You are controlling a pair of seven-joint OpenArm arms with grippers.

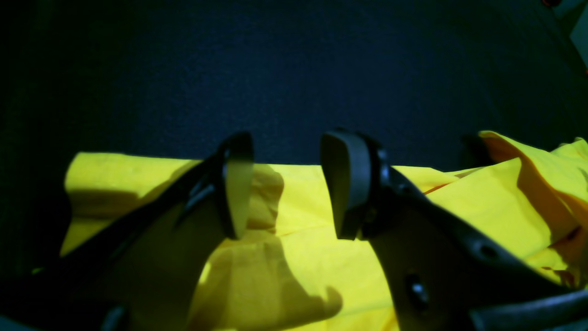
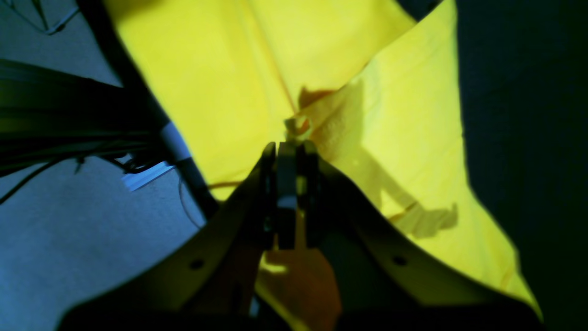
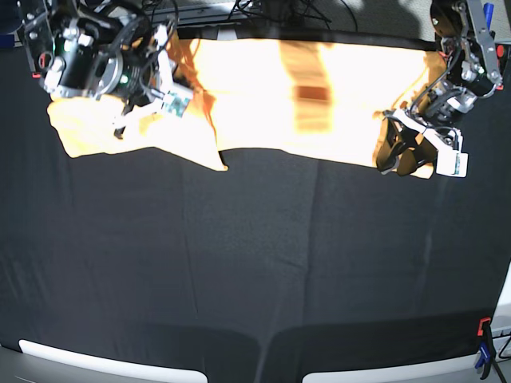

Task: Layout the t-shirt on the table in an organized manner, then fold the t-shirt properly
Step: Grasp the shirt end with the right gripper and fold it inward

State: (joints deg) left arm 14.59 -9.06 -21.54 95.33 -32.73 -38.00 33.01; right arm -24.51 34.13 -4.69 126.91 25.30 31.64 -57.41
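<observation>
The t-shirt (image 3: pixel 319 96) lies stretched across the far part of the black table (image 3: pixel 255 263), peach in the base view and yellow in both wrist views. My right gripper (image 2: pixel 289 149) is shut on a pinch of the t-shirt (image 2: pixel 390 138) and holds that end raised by the table's far left corner; it also shows in the base view (image 3: pixel 172 88). My left gripper (image 1: pixel 289 188) is open and empty, its fingers (image 1: pixel 349 184) well above the t-shirt's edge (image 1: pixel 298 207). In the base view it (image 3: pixel 399 155) is over the shirt's right end.
Bare black cloth (image 1: pixel 275 69) lies beyond the shirt edge and fills the near half of the table. A blue and red clamp (image 3: pixel 483 351) sits at the front right corner. Grey floor (image 2: pixel 69 253) shows past the table edge beside my right gripper.
</observation>
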